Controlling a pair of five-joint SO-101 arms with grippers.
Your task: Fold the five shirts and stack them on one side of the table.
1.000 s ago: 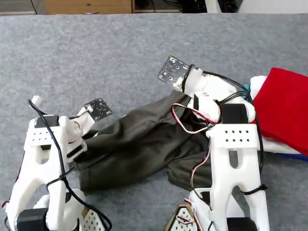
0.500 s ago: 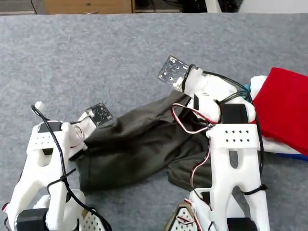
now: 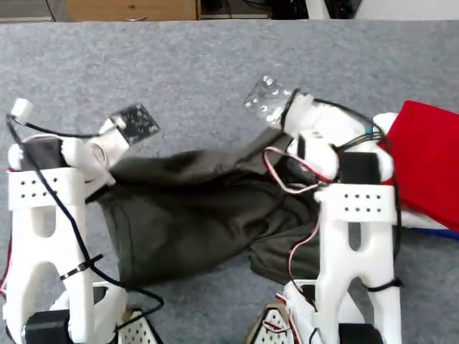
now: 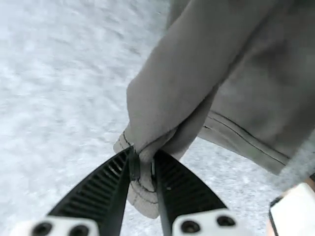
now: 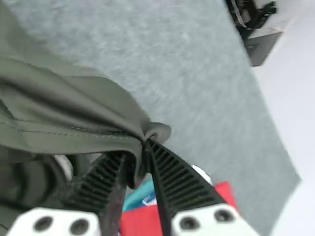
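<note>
Olive shirt (image 3: pixel 201 215) hangs stretched between left pincer (image 4: pixel 142 158) and right pincer (image 5: pixel 141 153).

Wooden drawer front (image 3: pixel 133 9) and dark clutter (image 3: pixel 287 8) beyond the grey felt surface's (image 3: pixel 179 72) far edge.

The left arm (image 3: pixel 43 190) and right arm (image 3: pixel 356 208) were white plastic, with black servos, red-white-black cables and black ribbed end effector fingers (image 4: pixel 98 191).
</note>
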